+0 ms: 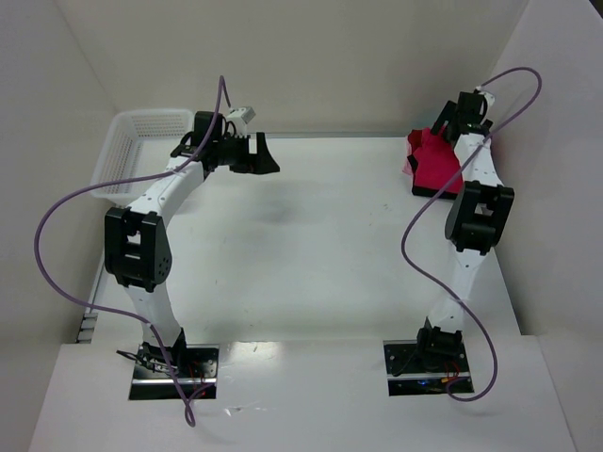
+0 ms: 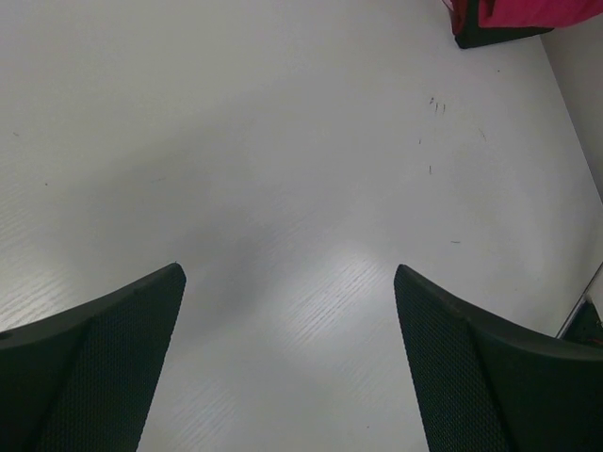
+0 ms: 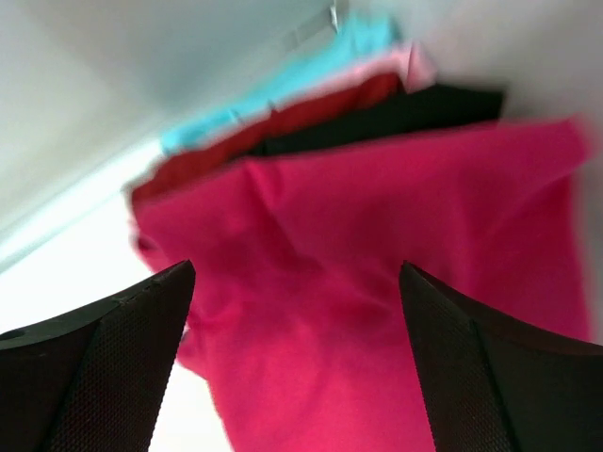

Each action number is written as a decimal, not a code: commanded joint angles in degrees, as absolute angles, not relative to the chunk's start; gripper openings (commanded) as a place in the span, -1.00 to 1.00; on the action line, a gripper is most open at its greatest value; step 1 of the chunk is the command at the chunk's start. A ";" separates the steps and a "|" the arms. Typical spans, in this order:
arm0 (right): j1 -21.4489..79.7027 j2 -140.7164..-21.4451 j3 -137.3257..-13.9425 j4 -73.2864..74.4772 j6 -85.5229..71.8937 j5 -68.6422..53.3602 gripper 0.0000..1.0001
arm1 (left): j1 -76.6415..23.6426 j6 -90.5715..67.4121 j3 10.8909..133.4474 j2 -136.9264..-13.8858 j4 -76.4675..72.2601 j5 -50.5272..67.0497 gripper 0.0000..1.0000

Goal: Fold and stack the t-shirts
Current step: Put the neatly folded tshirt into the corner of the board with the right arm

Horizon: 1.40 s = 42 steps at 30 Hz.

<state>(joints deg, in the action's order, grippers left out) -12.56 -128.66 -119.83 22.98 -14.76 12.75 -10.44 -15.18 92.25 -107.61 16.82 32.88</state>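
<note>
While the crimson-red cloth t-shirt (image 1: pixel 434 163) lies upper right atop a black t-shirt (image 3: pixel 405 115), left gripper (image 2: pixel 290 273) and right gripper (image 3: pixel 297 270) gape wide, empty.

Your top view looks down from above and behind both arm bases and takes in the whole surface (image 1: pixel 301 254). Your left wrist view looks past the left fingers (image 2: pixel 85 377) from some height over the bare surface, catching the pile of shirts (image 2: pixel 537 11) at its top right corner. Your right wrist view sits close over that same pile, blurred, with the right fingers (image 3: pixel 94 377) framing the crimson shirt (image 3: pixel 377 282).
</note>
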 commanded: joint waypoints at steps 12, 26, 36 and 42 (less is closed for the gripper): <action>-10.55 -145.45 -133.57 24.87 -11.78 14.67 0.98 | -10.55 -13.89 93.16 -107.67 17.58 34.63 0.99; -10.02 -155.13 -150.99 29.44 -9.49 13.62 0.98 | -11.07 -13.89 95.54 -108.90 19.25 34.63 0.99; -10.02 -147.31 -151.61 30.59 -8.97 10.03 0.98 | -11.60 -13.89 95.54 -107.14 19.25 34.63 0.99; -8.96 -136.44 -148.63 30.59 -7.74 -2.77 0.98 | -12.13 -13.89 96.06 -104.51 18.64 33.22 0.99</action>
